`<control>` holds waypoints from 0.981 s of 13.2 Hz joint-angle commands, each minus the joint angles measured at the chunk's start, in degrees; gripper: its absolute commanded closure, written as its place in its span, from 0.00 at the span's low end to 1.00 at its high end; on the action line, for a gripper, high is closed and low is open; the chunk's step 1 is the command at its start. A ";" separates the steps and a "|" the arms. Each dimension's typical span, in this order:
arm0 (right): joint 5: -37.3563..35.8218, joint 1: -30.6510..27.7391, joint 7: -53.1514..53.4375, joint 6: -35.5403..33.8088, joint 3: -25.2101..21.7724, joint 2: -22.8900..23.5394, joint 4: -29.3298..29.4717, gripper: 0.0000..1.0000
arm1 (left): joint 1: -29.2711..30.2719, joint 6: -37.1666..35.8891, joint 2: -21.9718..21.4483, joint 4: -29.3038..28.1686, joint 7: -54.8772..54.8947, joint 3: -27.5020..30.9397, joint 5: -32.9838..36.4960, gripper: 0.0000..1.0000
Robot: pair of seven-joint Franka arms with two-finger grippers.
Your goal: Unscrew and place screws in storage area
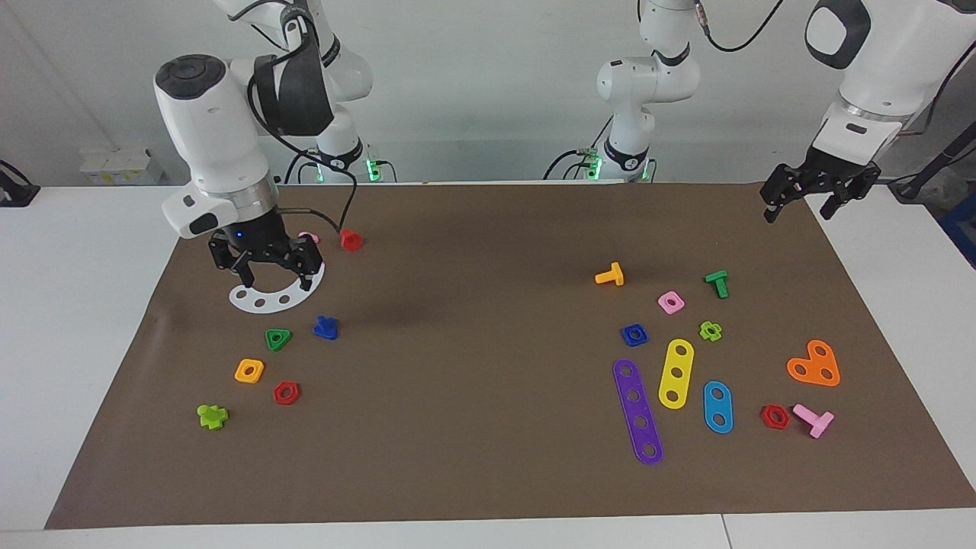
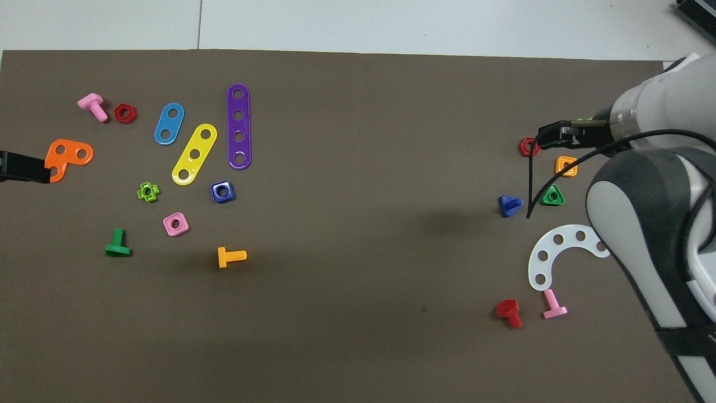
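The right pincer (image 1: 268, 267) hangs open and empty high above the red and orange nuts, the dark-blue screw (image 1: 325, 328) lying free on the counter (image 1: 488, 473) just beside the white curved plate, so placing looks done; the left pincer (image 1: 817, 194) waits open, and next comes withdrawing.

One camera looks down from high across the desk (image 1: 46, 320) at both arm bases along the frame's top, the other looks steeply down from above the robots' end, and both share the brown mat (image 1: 488, 252), half a turn apart.
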 commanded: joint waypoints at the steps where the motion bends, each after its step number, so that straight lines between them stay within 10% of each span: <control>1: 0.34 -0.38 -1.41 -5.67 0.58 -3.89 1.40 0.00 | 0.08 -0.07 -1.63 -1.69 -0.63 -0.16 0.51 0.00; 13: 0.51 0.67 -3.07 -11.30 0.76 -8.38 -1.94 0.00 | 0.08 -0.07 -1.63 -1.69 -0.63 -0.16 0.51 0.00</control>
